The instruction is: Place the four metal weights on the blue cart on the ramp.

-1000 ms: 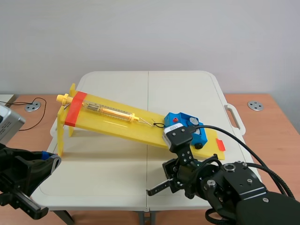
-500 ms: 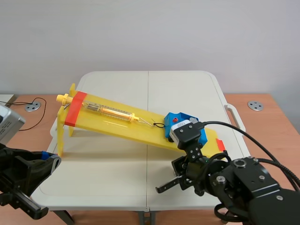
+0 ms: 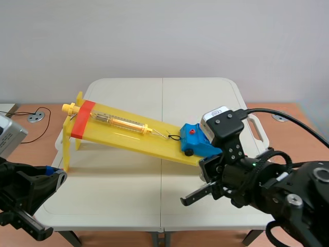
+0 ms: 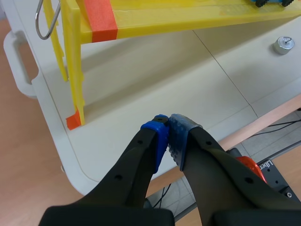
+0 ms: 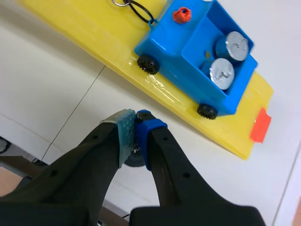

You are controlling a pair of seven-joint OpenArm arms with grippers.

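ramp [image 3: 128, 135]: yellow, slanting across the surface [image 3: 128, 92], high end toward the left arm.
cart [image 3: 195, 142]: blue, wheels on the ramp's low end, joined by a black cord to a spring gauge [image 3: 123, 122] lying up the ramp.
weight one [image 5: 234, 44], weight two [image 5: 221, 74]: side by side in the cart's open bed.
loose weight [image 4: 283, 44]: upright on the surface, on the robot's side of the ramp, touching nothing.
right tool [image 5: 136, 117]: pads together at the tips, just short of the ramp's near edge beside the cart. the loose weight [image 5: 133, 161] shows in the gap behind the pads, lying beneath.
left tool [image 4: 168, 123]: pads together on nothing, over the surface's near left corner, well apart from the cart.
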